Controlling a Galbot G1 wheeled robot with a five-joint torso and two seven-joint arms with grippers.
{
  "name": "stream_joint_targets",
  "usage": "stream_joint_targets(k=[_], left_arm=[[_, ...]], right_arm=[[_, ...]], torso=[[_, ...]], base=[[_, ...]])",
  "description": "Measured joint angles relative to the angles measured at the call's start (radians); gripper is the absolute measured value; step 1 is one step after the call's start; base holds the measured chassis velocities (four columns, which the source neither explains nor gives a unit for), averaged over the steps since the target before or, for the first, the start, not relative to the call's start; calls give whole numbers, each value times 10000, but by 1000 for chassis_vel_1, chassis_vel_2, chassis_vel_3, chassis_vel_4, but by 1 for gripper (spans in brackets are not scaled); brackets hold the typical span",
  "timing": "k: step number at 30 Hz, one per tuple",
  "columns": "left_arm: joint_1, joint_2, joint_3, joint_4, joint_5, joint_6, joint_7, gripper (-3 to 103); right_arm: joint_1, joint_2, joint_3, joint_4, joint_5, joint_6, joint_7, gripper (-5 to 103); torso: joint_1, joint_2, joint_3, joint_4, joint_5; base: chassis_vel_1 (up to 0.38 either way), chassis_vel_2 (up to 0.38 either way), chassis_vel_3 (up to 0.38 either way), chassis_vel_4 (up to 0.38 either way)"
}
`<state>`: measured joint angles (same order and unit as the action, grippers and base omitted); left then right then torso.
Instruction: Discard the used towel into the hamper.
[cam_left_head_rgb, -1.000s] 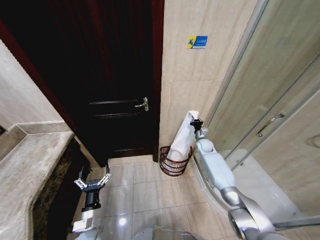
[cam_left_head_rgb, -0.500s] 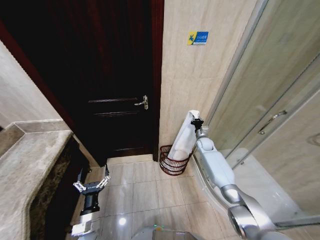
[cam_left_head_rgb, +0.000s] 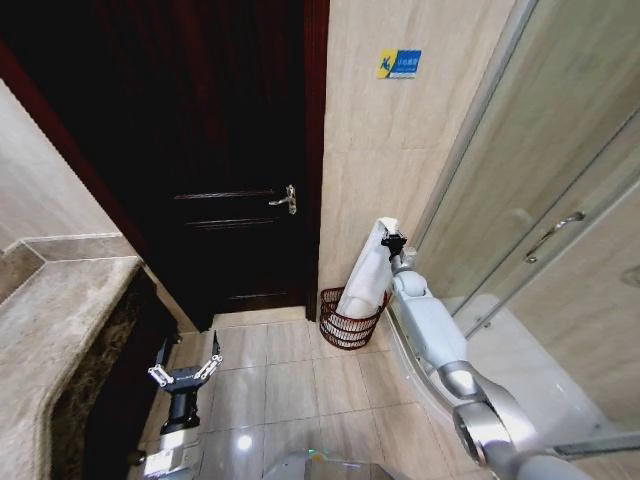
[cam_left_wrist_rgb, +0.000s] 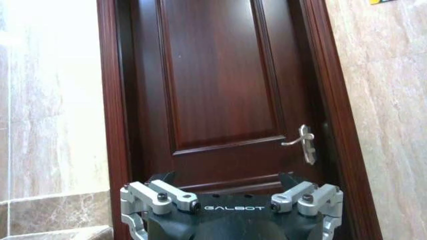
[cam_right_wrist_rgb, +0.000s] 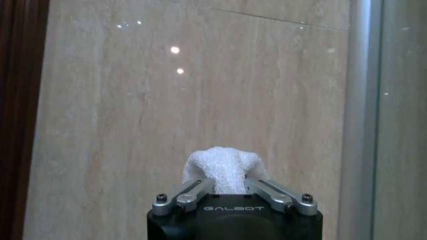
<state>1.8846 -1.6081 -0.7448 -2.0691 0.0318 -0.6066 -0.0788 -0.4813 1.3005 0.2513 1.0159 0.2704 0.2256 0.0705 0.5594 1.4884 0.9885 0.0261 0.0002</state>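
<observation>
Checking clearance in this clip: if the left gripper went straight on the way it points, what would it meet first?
Probably the dark wooden door: the left gripper, jaws open, faces its panels squarely, nothing between. The gap's depth is unclear.

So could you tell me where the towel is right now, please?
In the head view the towel hangs from the right gripper, its lower end in the hamper by the tiled wall.

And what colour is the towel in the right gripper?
White; the towel shows best in the right wrist view, between the right gripper fingers.

Open floor (wall behind hamper)
</observation>
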Motion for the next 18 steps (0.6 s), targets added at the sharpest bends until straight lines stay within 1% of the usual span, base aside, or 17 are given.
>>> stream_joint_targets(k=[1,4,5,8,9,12,13,16,18], left_arm=[[0,0,0,0,0,0,0,100],[4,0,5,0,53,-2,-4,100],[4,0,5,0,53,-2,-4,100],[21,0,2,0,59,-2,-6,100],[21,0,2,0,59,-2,-6,100],[25,0,-21,-8,59,-2,-3,100],[25,0,-21,-8,59,-2,-3,100],[18,0,-38,-8,58,-2,-1,100],[15,0,-39,-2,58,-2,2,100]], right_arm=[[0,0,0,0,0,0,0,4],[126,-29,24,-175,59,-4,-26,4],[126,-29,24,-175,59,-4,-26,4],[247,-51,13,-259,107,-30,-49,4],[247,-51,13,-259,107,-30,-49,4],[343,-52,22,-371,113,-34,-68,4],[343,-52,22,-371,113,-34,-68,4],[352,-50,32,-373,113,-34,-78,4],[350,-54,23,-354,113,-35,-80,4]], torso=[[0,0,0,0,0],[-111,-236,-122,0,0],[-111,-236,-122,0,0],[-224,-490,-266,1,-2],[-224,-490,-266,1,-2],[-342,-748,-404,1,-2],[-342,-748,-404,1,-2],[-446,-977,-531,0,-2],[-478,-1047,-569,1,-1]], base=[[0,0,0,0],[0,0,0,0],[0,0,0,0],[0,0,0,0],[0,0,0,0],[0,0,0,0],[0,0,0,0],[0,0,0,0],[0,0,0,0]])
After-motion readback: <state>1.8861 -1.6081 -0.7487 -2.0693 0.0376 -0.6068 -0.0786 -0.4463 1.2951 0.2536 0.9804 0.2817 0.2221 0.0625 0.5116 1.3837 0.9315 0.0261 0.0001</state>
